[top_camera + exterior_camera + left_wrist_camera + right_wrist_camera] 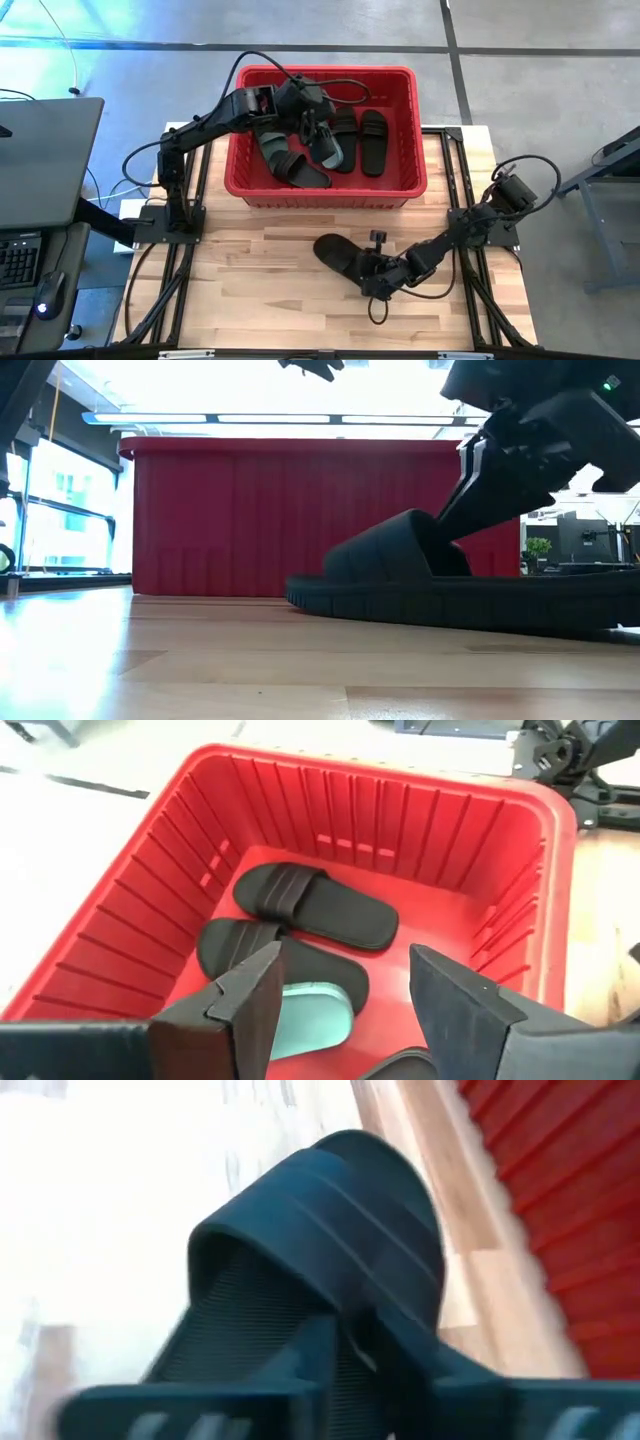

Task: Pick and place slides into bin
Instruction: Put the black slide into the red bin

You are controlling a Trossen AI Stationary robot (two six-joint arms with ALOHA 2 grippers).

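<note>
Slides, black, in the bin: you have three that can be counted from above, one lying slantwise at the near left (296, 166), two (345, 128) (374, 141) side by side toward the right.

Slides, sage green, in the bin: one clear (326, 150), and a second greenish shape (270, 143) beside it, partly hidden under the left arm, so treat that count as uncertain.

Slides, black, on the table: one (340, 255), flat on its sole in front of the bin and apart from it.

Bin (325, 190): one, bright red, ribbed walls, thick rim, standing at the far middle of the table.

Left gripper (345, 995): above the bin's inside, fingers spread apart with nothing between them; through the gap its own camera shows you two black slides and a green one on the red floor.

Right gripper (375, 278): down at the strap of the slide on the table. Its wrist camera is filled by the strap, one finger over the footbed, and the fingers are pinched on the slide.

Table (260, 290): pale wood planks, with dark frame rails at both sides.

Room: grey floor with dark seams; a dark desk with a keyboard (20, 262) to your left; bright windows and ceiling lights behind the bin.
</note>
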